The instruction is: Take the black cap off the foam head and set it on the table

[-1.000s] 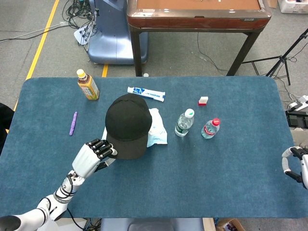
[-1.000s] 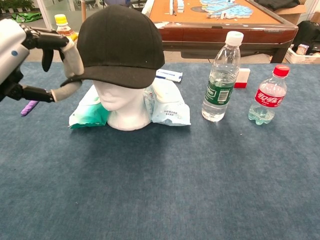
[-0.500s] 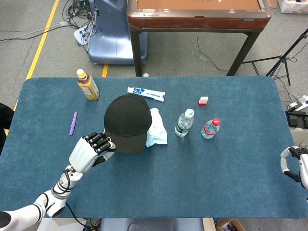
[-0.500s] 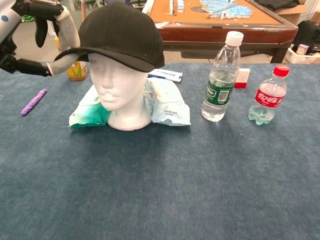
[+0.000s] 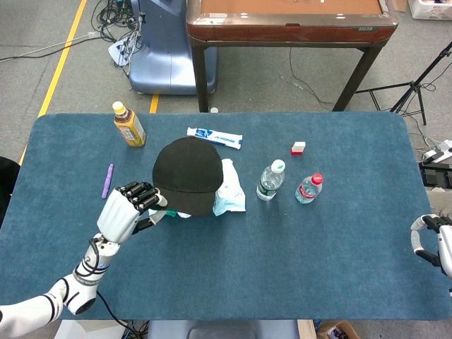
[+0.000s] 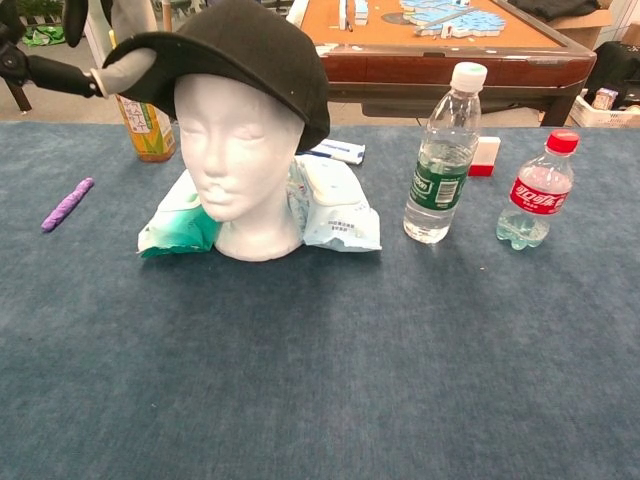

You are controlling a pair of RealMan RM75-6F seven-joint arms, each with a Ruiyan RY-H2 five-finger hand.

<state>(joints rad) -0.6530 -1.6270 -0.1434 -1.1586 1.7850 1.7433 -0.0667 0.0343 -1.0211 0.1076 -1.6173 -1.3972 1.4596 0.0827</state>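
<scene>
The black cap (image 6: 245, 55) sits tilted back on the white foam head (image 6: 240, 160), its brim raised so the whole face shows. From above, the black cap (image 5: 187, 174) covers the head near the table's middle. My left hand (image 5: 127, 210) grips the brim at its left edge; in the chest view only part of the left hand (image 6: 105, 45) shows at the top left corner, pinching the brim. My right hand (image 5: 432, 244) hangs at the right edge of the head view, off the table, fingers curled in with nothing in them.
A wet-wipe pack (image 6: 335, 210) lies beside the foam head. Two water bottles (image 6: 440, 155) (image 6: 537, 190) stand to the right. A tea bottle (image 5: 128, 123), toothpaste tube (image 5: 214, 137), purple pen (image 5: 107, 180) and small red-white box (image 5: 298, 147) lie around.
My left hand has risen with the brim, tipping the cap up and back; the foam head's face, earlier covered, now shows fully. The right hand has not moved.
</scene>
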